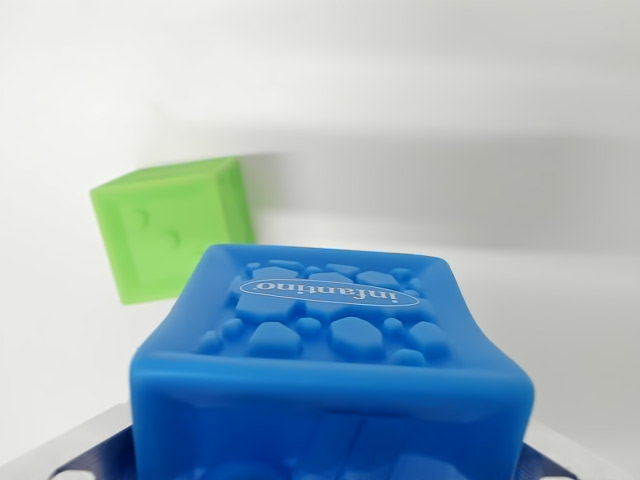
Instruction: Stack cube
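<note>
Here, the gripper (325,462), its fingers barely visible at the frame's bottom corners, appears closed on the blue cube (335,370); centre this cube squarely above the green cube (172,228), which sits beyond at the wrist view's left, before lowering.

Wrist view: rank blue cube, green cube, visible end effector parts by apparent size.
1. Blue cube, largest, but nearest the camera, so true size versus green is unsure.
2. Green cube, farther back.
3. End effector, only slivers visible at the bottom corners.
</note>
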{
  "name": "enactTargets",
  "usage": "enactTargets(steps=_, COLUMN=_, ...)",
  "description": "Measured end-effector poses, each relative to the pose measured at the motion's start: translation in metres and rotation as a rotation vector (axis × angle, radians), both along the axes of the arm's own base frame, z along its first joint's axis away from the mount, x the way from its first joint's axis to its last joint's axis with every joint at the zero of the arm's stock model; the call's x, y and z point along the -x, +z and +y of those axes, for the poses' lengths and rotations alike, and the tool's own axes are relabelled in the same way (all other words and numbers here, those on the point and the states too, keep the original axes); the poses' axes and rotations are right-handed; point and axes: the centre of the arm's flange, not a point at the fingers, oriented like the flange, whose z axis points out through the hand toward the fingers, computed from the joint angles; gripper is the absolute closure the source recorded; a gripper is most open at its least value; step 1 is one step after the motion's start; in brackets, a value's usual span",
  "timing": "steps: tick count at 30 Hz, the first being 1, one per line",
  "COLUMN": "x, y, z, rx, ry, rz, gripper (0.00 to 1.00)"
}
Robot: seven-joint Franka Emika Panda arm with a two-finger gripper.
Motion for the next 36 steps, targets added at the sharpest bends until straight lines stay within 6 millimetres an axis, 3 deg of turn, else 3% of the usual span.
enactTargets(steps=36, x=0.004, y=0.034, z=0.06, rx=-0.001, ry=0.14, rz=-0.001, gripper=1.0)
